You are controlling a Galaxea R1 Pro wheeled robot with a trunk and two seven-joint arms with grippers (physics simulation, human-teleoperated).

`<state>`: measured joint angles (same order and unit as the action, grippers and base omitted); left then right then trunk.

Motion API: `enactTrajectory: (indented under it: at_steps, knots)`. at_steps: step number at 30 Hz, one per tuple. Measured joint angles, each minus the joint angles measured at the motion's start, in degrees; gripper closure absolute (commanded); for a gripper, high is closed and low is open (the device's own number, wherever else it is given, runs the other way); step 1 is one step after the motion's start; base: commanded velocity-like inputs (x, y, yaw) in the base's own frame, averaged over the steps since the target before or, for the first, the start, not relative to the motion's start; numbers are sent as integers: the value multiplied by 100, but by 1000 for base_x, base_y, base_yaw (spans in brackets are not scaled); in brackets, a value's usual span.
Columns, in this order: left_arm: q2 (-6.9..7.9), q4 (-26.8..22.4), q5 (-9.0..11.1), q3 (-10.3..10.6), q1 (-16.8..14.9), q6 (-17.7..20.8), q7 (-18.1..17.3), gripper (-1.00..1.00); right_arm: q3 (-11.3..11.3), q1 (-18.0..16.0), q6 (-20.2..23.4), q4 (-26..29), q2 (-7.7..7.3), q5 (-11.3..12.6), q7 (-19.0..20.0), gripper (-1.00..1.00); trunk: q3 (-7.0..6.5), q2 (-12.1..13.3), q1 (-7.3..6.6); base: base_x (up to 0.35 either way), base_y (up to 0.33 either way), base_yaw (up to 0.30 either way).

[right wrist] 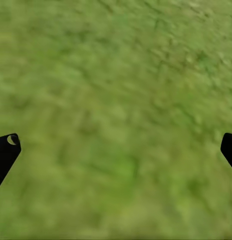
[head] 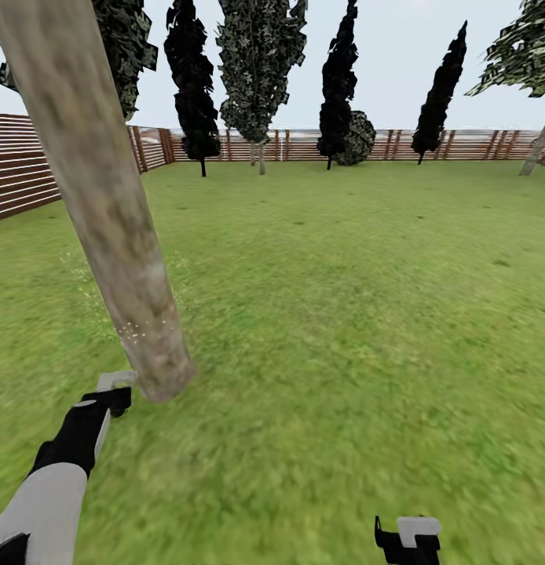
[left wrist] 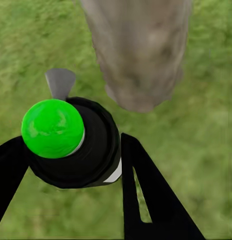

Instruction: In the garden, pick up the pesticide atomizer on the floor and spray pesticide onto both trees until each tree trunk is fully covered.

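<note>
Between my left gripper (left wrist: pixel 75 170) fingers sits the pesticide atomizer (left wrist: pixel 78 145), clamped, nozzle toward the tree trunk (head: pixel 107 212) base just beside it. Right gripper (right wrist: pixel 116 150) hangs spread over grass (right wrist: pixel 116 75). Risk: spray covers only low bark; upper trunk missed.

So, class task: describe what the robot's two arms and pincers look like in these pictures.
The left arm has a pale grey forearm shell, then a black wrist section. The left pincer shows a light grey bracket; its fingers are flat black blades with a slot. The right pincer is black with a grey bracket.
</note>
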<state>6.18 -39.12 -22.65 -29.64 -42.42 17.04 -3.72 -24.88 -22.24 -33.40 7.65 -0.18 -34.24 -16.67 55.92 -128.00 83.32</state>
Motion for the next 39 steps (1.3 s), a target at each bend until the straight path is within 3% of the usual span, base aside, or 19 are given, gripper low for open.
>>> enactTrajectory:
  at_steps: [3,6,9,12,14,16,17,18,20,22,23,26,27,29,31,33,35,37,39]
  knots:
    - [-13,7,5,343,-367,18,-313,100,-1,0,0,0,-7,1,-3,-100,0,0,0,0,0,0]
    - [55,6,-14,379,-482,18,-351,100,1,0,0,0,-9,5,-3,-100,1,0,0,0,0,0]
    - [242,12,-14,368,-741,99,-351,100,1,0,0,0,-9,5,-5,-100,1,0,0,0,0,0]
    - [162,-27,-4,387,-784,334,-406,100,0,0,0,0,-9,6,-8,-100,1,0,0,0,0,0]
    - [213,-40,-15,386,-804,373,-573,100,0,0,0,4,-9,6,-8,-100,1,0,0,0,0,0]
    - [375,-30,-32,367,-924,381,-632,100,1,0,0,3,-9,5,-4,-100,0,0,0,0,0,0]
    - [604,1,-23,356,-982,392,-711,100,0,0,0,1,-9,6,-4,-100,1,0,0,0,0,0]
    - [727,13,-37,377,-984,466,-835,100,1,0,0,0,-9,5,-3,-100,1,0,0,0,0,132]
    - [705,19,-22,529,-982,582,-1152,100,-1,0,0,3,-9,6,-3,-100,1,0,0,0,0,220]
    - [539,-25,20,1007,-1016,865,-1335,100,0,0,0,8,-9,6,-3,-100,1,0,0,0,0,268]
    - [477,-45,9,1105,-1040,1074,-1401,100,-1,0,0,7,-9,6,-3,-100,1,0,0,0,0,274]
    - [575,-49,-29,1131,-1222,1261,-1865,100,0,0,0,6,-9,6,-3,-100,0,0,0,0,0,200]
    - [795,-50,-58,1127,-1310,1273,-2017,100,0,0,0,2,-9,6,-3,-100,0,0,0,0,0,38]
    - [913,-50,-45,1147,-1295,1288,-2061,100,1,0,0,6,-9,5,-3,-100,1,0,0,0,0,17]
    - [898,-50,-35,1176,-1260,1289,-2070,100,0,0,0,1,-9,6,-3,-100,1,0,0,0,0,2]
    - [587,-51,20,1208,-1319,1309,-2073,100,-1,0,0,2,-9,6,-3,-100,1,0,1,0,0,59]
    - [516,-52,-21,1232,-1343,1301,-2075,100,0,0,0,0,-9,6,-9,-100,1,0,0,0,0,220]
    - [585,-52,-45,1224,-1370,1405,-2099,100,0,0,0,0,-9,6,-11,-100,1,0,0,0,0,266]
    - [825,-52,-63,1204,-1381,1479,-2127,100,0,0,0,0,-9,6,-9,-100,1,0,0,0,0,275]
